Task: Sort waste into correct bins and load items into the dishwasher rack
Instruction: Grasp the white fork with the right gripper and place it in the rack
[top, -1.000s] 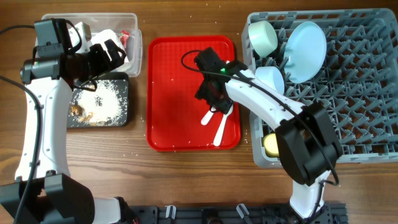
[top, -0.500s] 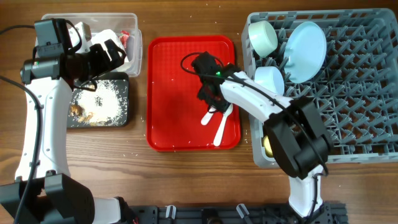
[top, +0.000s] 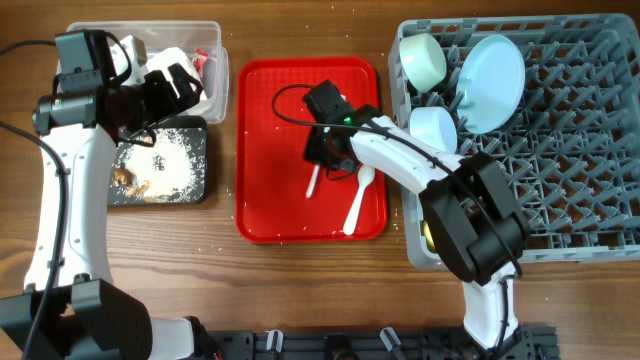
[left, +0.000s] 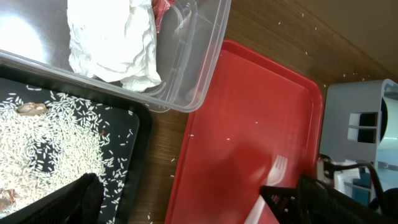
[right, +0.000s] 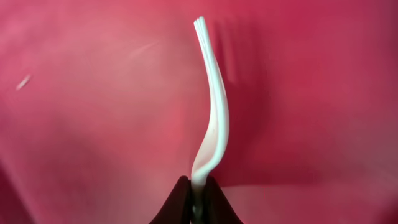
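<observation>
**Whitish plastic fork: light, springy, pinched at the neck**

Whitish plastic fork (right: 211, 106), seen edge-on from the right wrist, is thin, glossy and gently curved, with its tines at the far end. The right gripper (right: 197, 190) is closed narrow on the neck, just behind the head.

It should be almost weightless, but smooth and flexible. A pinch this near the head may let it swivel or slip, and a hold nearer mid-handle would likely be steadier.

The fork is over the flat red tray (top: 265, 110); I cannot tell whether the tines touch it. The white spoon (top: 357, 203) lies on the tray just beside the fork.

Farther right, the large grey plastic dishwasher rack (top: 580, 150) already carries the pale blue round plate (top: 492, 68).

Farthest left, the left gripper (top: 178, 85) stands wide and empty above the clear plastic tub (top: 215, 30).
</observation>
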